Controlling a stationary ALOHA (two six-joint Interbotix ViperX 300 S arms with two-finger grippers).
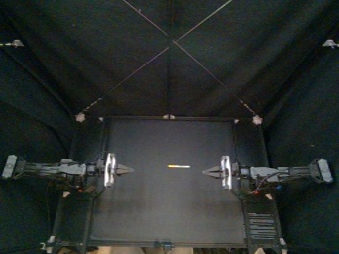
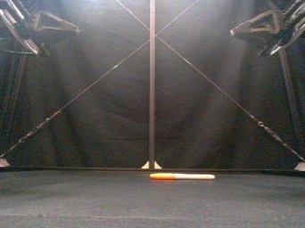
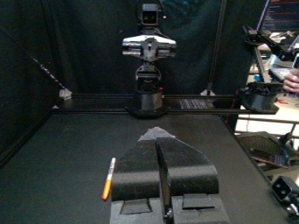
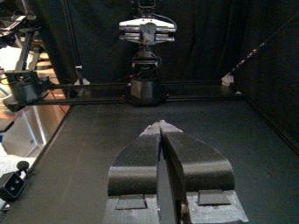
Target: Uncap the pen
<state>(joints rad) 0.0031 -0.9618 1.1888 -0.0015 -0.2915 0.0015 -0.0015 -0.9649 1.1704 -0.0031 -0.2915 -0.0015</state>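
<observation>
A pen point(image 1: 176, 166) lies flat in the middle of the table, between the two arms. The front view shows the pen point(image 2: 183, 176) with a white barrel and an orange end toward the left. My left gripper point(image 1: 129, 171) hangs shut at the table's left side, pointing at the pen and well short of it. In the left wrist view the pen point(image 3: 110, 178) lies beside the closed jaws of that gripper point(image 3: 158, 133). My right gripper point(image 1: 208, 171) is shut at the right side, also apart from the pen. The right wrist view shows its closed jaws point(image 4: 160, 125) but no pen.
Both arms are raised above the table, seen high in the front view's corners. Black curtains close in the back and sides. Each wrist view shows the opposite arm point(image 3: 149, 52) facing it across the table.
</observation>
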